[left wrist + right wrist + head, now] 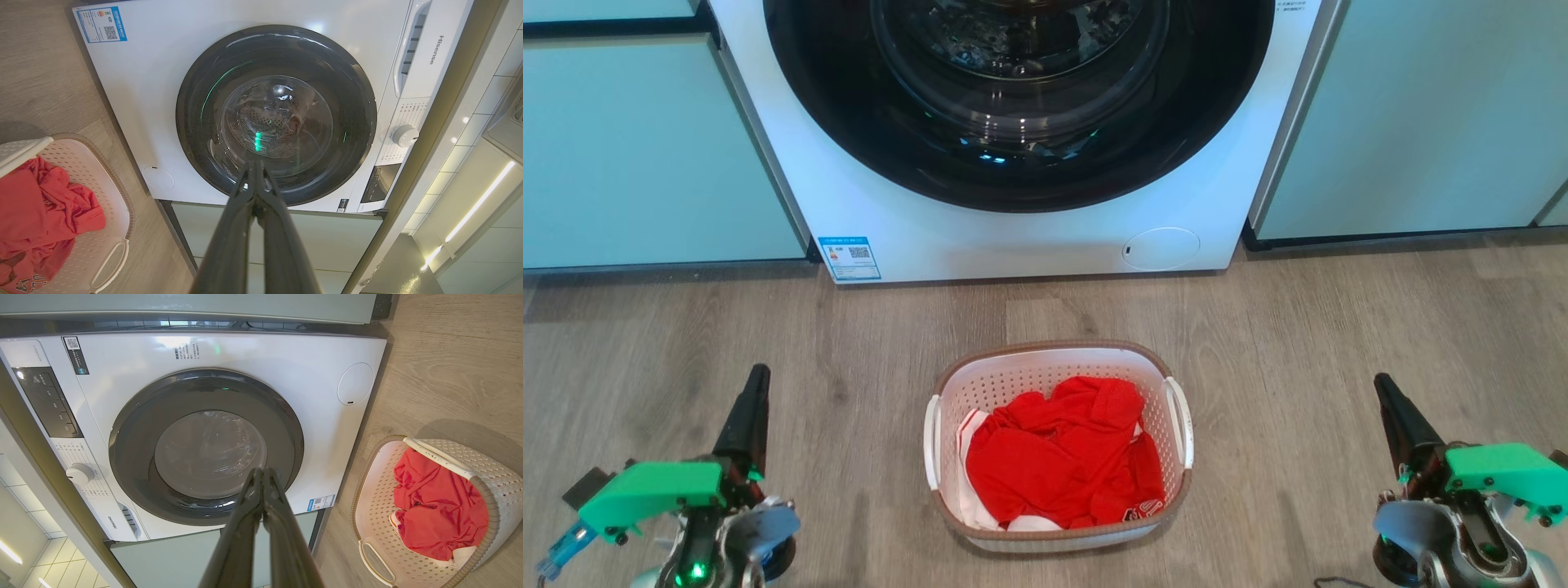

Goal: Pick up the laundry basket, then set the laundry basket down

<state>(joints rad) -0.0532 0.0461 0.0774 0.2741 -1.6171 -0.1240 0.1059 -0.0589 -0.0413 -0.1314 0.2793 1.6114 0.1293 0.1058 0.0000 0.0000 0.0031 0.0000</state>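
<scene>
Head view: washing machine [1013, 237] beyond laundry basket [1045, 371], apart.

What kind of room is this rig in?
Probably a home laundry nook, possibly part of a kitchen. A front-loading washing machine is built in between pale green cabinets, and a laundry basket of red clothing sits on the wood-look floor.
</scene>
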